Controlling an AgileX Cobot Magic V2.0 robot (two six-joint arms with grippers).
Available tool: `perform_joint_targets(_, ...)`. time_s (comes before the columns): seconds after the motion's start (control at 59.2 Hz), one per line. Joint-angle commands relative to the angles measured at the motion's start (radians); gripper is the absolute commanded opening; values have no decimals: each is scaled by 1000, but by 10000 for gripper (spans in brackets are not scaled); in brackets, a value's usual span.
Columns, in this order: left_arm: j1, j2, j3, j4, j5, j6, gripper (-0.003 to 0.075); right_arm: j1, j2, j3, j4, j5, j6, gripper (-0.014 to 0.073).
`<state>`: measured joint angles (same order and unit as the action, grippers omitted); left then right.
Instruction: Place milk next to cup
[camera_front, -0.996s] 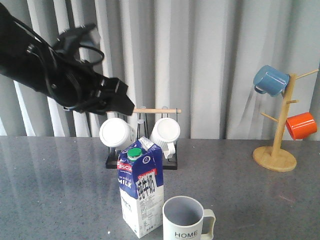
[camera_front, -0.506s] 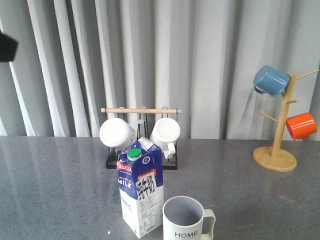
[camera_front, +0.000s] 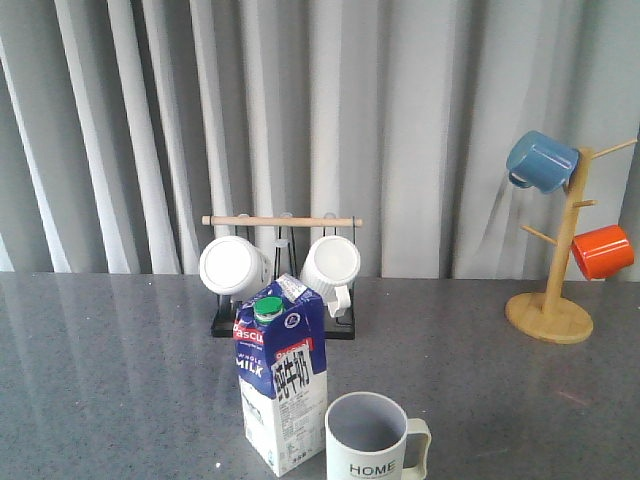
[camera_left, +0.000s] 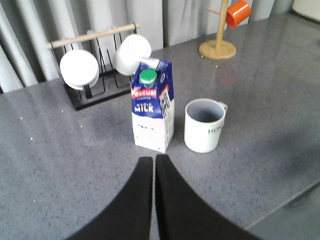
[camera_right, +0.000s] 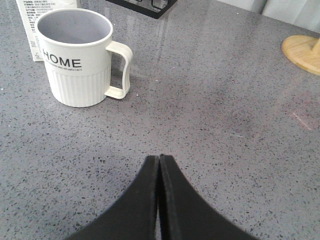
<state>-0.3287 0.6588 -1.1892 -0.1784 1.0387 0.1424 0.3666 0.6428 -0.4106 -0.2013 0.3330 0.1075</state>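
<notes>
The milk carton (camera_front: 283, 372) is standing upright just beside the HOME cup (camera_front: 372, 438) on the table (camera_front: 120, 380), while I am keeping my left end effector (camera_left: 154, 161) and right end effector (camera_right: 159, 160) closed on nothing.

My table (camera_right: 225, 100) looks like speckled grey stone, polished and faintly reflective; the milk (camera_front: 282, 385) is printed, slightly glossy carton with a plastic cap; the cup (camera_right: 76, 55) is smooth, glossy ceramic; my mug tree (camera_front: 560, 270) is pale wood.

left gripper (camera_left: 154, 159): two smooth matte black fingers, broad at the base, curving in to narrow tips. right gripper (camera_right: 159, 159): same plain black tapered pair. no markings, screws or cables visible on either.
</notes>
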Motion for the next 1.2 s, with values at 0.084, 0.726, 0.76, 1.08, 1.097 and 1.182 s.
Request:
perform_joint_targets(0.084,-3,-60,103,-12,-71,-4,-7,0,-3,-28,-14,-70,-1,-4)
perform_joint_targets(0.726,19,-305,1053,70,-1390,-8,-7,0,-3,-28,-14,-55,-1,-4)
perform_joint_targets(0.76,34,-341,1111,40,-1445,-8,-7,0,-3,-28,-14,-54,-1,-4)
perform_joint_targets(1.08,252,-629,1190,-386,-1318,366,-6,0,-3,-28,-13,-51,-1,-4)
perform_joint_targets(1.097,263,-638,1190,-395,-1318,389,-6,0,-3,-28,-13,-51,-1,-4)
perform_joint_targets(1.182,297,-689,1190,-450,-1319,452,-6,0,-3,-28,-13,-51,-1,-4)
